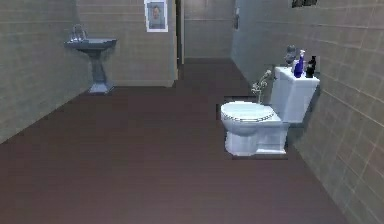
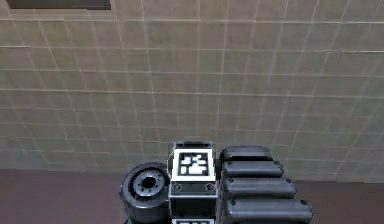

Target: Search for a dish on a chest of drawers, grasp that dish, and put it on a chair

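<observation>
At the bottom of the arm side view the arm's dark stacked segments (image 2: 255,186) sit pulled in, with a white square with black marks (image 2: 193,166) beside them. Left of that square is a dark round body, the gripper (image 2: 148,188). Its far end cannot be made out, so I cannot tell whether it holds anything. Behind it stands a beige tiled wall (image 2: 190,80) above a strip of dark floor.
This is a tiled bathroom. A white toilet (image 1: 262,118) stands against the forward view's right wall, with a blue bottle (image 1: 299,63) and a dark one on its tank. A pedestal sink (image 1: 92,46) stands at far left, a framed picture (image 1: 156,16) beside a doorway (image 1: 205,35). Brown floor (image 1: 130,150) lies between.
</observation>
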